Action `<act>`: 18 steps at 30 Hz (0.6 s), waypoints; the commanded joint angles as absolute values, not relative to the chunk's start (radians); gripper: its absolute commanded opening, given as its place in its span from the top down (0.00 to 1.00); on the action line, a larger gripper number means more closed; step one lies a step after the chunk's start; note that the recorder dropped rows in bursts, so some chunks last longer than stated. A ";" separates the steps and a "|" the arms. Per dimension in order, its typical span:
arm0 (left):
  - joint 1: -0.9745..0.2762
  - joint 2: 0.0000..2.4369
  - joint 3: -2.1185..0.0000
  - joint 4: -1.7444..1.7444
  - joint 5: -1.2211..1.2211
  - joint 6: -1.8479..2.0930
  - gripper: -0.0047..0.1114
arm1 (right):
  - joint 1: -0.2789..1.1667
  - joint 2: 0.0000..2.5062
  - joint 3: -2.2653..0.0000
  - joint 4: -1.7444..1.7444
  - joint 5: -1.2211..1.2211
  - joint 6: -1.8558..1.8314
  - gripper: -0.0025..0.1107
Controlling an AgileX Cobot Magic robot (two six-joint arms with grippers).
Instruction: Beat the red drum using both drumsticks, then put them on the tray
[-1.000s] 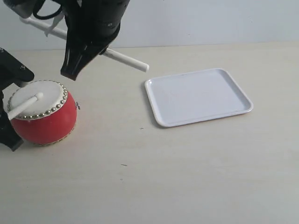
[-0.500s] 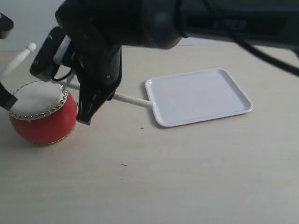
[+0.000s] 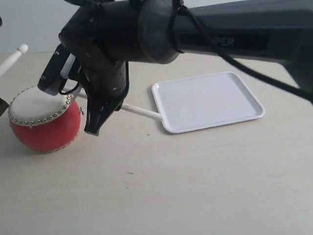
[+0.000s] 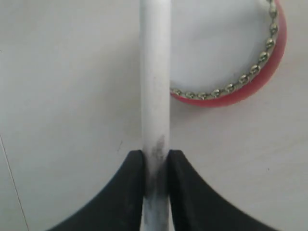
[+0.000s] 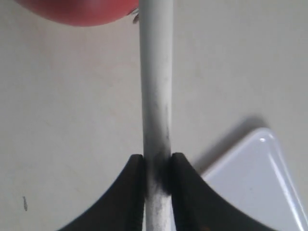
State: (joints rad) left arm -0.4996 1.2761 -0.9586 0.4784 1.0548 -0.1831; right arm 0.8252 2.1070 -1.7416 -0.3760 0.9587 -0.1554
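Observation:
The red drum (image 3: 45, 123) stands at the left of the table, its pale studded skin facing up. My right gripper (image 5: 157, 161) is shut on a drumstick (image 5: 155, 77) beside the drum's right side. One end of that stick (image 3: 142, 111) points at the white tray (image 3: 208, 100); the other end is hidden behind the arm near the drum's rim. My left gripper (image 4: 155, 156) is shut on the other drumstick (image 4: 155, 72), held above the table next to the drum (image 4: 226, 48). In the exterior view only that stick's tip (image 3: 21, 48) shows, raised at the far left.
The big black right arm (image 3: 161, 29) reaches across the top of the exterior view and hides the table behind it. The tray's near-left corner (image 5: 262, 183) lies close to the right gripper. Bare table surface (image 3: 171, 186) spreads in front.
The right arm swung down and in, bringing its stick low beside the drum. The left stick lifted off the drum skin, up and to the left.

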 commanded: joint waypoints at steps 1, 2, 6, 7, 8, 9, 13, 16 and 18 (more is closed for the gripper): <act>-0.499 1.357 -0.924 0.445 1.077 -0.194 0.96 | 0.826 2.016 -1.744 -0.411 0.954 -0.120 0.98; -0.499 1.381 -0.919 0.434 1.078 -0.185 0.96 | 0.826 2.001 -1.744 -0.409 0.954 -0.120 0.98; -0.499 1.478 -0.916 0.410 1.127 -0.176 0.96 | 0.826 1.967 -1.744 -0.409 0.954 -0.120 0.98; -0.499 1.501 -0.916 0.410 1.139 -0.176 0.96 | 0.826 1.966 -1.744 -0.409 0.954 -0.120 0.98; -0.499 1.520 -0.916 0.414 1.150 -0.176 0.96 | 0.826 1.966 -1.744 -0.409 0.957 -0.120 0.98; -0.499 1.536 -0.916 0.417 1.152 -0.176 0.96 | 0.826 1.966 -1.744 -0.409 0.959 -0.120 0.98; -0.499 1.555 -0.919 0.432 1.142 -0.176 0.96 | 0.826 1.985 -1.744 -0.405 0.957 -0.119 0.98; -0.499 1.527 -0.935 0.498 1.142 -0.226 0.96 | 0.826 2.005 -1.744 -0.405 0.945 -0.114 0.98; -0.499 1.490 -0.948 0.569 1.142 -0.293 0.96 | 0.826 2.027 -1.744 -0.402 0.936 -0.103 0.98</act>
State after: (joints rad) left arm -0.4996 1.5357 -0.9273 0.4814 1.1398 -0.2148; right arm 0.8252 2.0072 -1.7416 -0.4008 0.9571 -0.1151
